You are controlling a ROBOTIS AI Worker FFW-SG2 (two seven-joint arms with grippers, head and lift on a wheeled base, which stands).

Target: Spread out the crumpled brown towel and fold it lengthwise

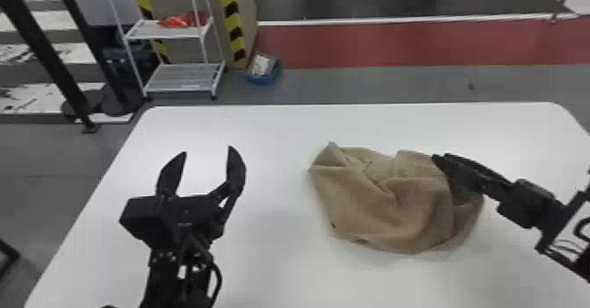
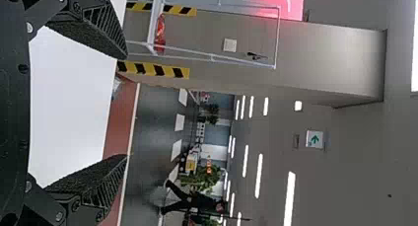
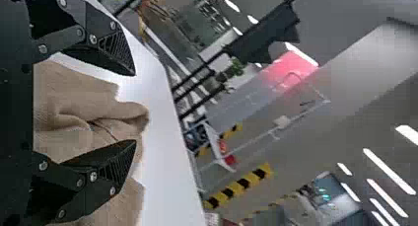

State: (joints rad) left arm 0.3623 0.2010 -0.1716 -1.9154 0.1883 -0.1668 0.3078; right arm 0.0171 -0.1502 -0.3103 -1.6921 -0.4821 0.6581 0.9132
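White table (image 1: 263, 267): brown towel (image 1: 395, 206) well right of left gripper (image 1: 207, 149), spread empty; right gripper (image 3: 134, 107) nearer, at towel's right side, parted too.

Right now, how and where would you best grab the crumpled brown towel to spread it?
Probably by the pointed corner on the far left side of the brown towel, coming in from the left. It juts out of the crumple and seems slightly raised, so the open left end effector could likely close around it.
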